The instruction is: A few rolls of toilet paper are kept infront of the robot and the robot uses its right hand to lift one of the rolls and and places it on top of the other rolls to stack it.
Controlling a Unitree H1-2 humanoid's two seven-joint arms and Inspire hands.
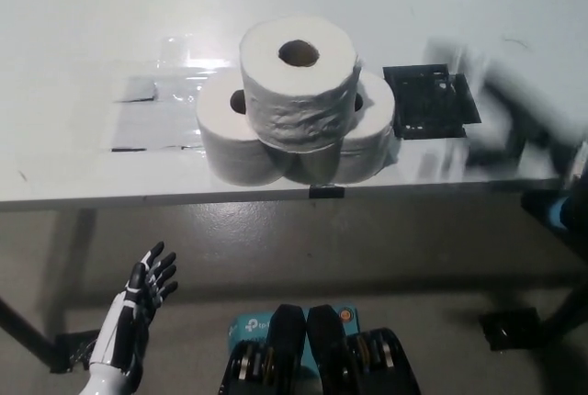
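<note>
- Head view: top toilet paper roll (299, 78) stands upright, core hole facing up, stacked on 2 lower rolls (241, 138) near the white table (73, 28) front edge.
- Right hand (519, 124) is a blur right of the stack; I cannot tell its fingers' state.
- Left hand (138, 308) rests low, fingers spread, holding nothing.

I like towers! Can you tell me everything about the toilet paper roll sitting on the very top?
The top roll is white, soft-looking paper wound round a dark hollow core, which faces up, so it stands upright on its flat end. Its side looks a bit crinkled and loose. It rests on the white lower rolls beneath it, which stand close together near the front edge of the white table. Nothing else touches it, and no hand is on it.
</note>
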